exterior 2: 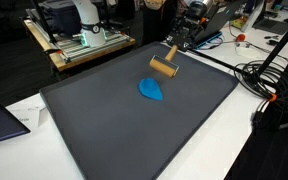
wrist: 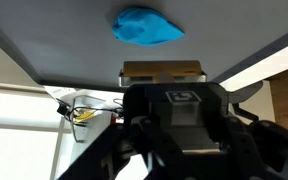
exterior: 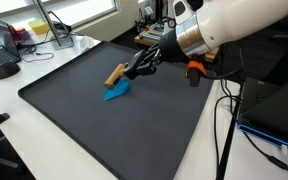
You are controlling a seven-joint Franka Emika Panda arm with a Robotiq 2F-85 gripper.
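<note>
The claw is closed on a wooden tool and holds it by the thin end, so the thicker pale head points away from the arm. In the wrist view the jaws are mostly hidden behind the claw body, but the head of the tool sits just in front of them. The tool is well above the dark mat that covers most of the table; the head does not touch the mat.

A blue lump lies on the mat lower down than the tool: at 6 o'clock from the head in an exterior view, at 12 o'clock from it in the wrist view. The two do not touch. It looks soft and light.

In my judgement, the work near the lump goes well if the grip is firm enough that the tool does not turn in the jaws, the head is level with the mat, and the motion is slow, because such a light piece slides easily. The cables at the table edge are looped together.
</note>
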